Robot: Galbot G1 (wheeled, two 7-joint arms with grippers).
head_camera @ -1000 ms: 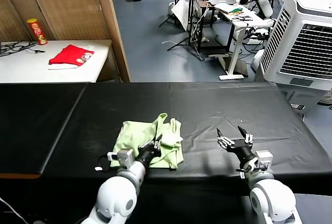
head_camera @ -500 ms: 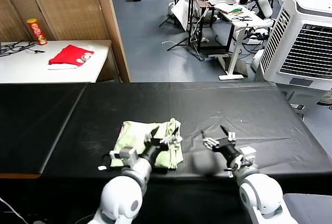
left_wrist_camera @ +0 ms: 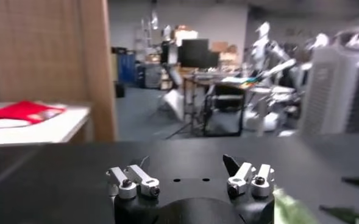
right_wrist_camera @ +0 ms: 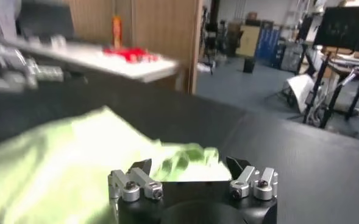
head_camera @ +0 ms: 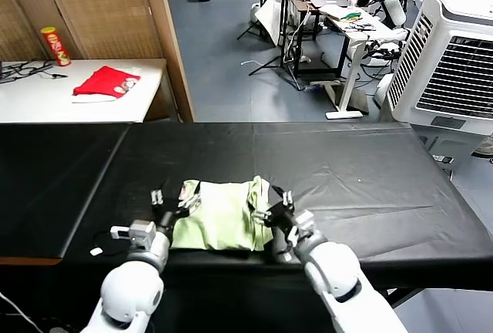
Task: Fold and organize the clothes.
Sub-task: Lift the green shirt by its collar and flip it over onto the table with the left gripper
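The clothes are one pale green T-shirt [head_camera: 219,217], lying folded and fairly flat near the front of the black table [head_camera: 347,163]. My left gripper [head_camera: 176,200] stands open at the shirt's left edge, well above the table. In the left wrist view its jaws [left_wrist_camera: 188,165] hold nothing, and a bit of green cloth [left_wrist_camera: 292,213] shows just beside them. My right gripper [head_camera: 275,203] stands open at the shirt's right edge. The right wrist view shows it [right_wrist_camera: 191,165] spread wide with the shirt [right_wrist_camera: 75,158] right ahead of it and bunched fabric near the fingertips.
A white side table at the back left carries a red cloth [head_camera: 104,82] and a tall can [head_camera: 54,46]. A wooden partition [head_camera: 162,32] stands behind the table. A large air cooler [head_camera: 454,63] and desks fill the room at the back right.
My left gripper opened, let go of the shirt and moved to its left edge. My right gripper travelled left to the shirt's right edge. The shirt now lies flatter.
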